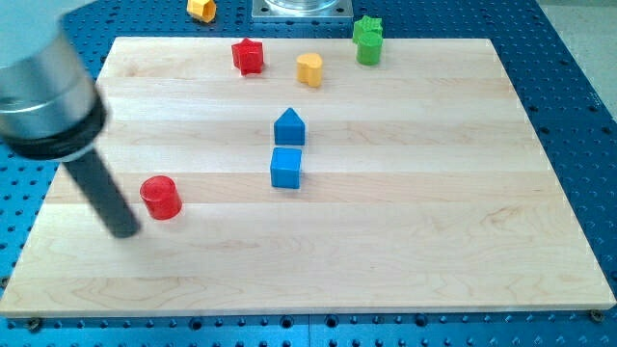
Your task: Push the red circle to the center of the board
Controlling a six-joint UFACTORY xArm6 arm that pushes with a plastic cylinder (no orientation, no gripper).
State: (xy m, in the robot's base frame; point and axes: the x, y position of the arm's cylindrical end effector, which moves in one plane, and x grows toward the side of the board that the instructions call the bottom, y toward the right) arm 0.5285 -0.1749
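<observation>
Red circle (161, 198) sat at table's (434, 270) 8 o'clock. Tool = bare rod, no jaws; tip (125, 231) just beside it at its 8. Push should go twd 2 o'clock, below blue cube (285, 168).

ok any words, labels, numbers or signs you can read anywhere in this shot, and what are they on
None: no readable text shows in this view.
The pale wooden board is plain wood grain.
The red cylinder block, blue house-shaped block and blue cube show plain faces.
The red star block, yellow blocks and green blocks are unmarked too.
My tip sits just to the view's left of the red cylinder.
</observation>
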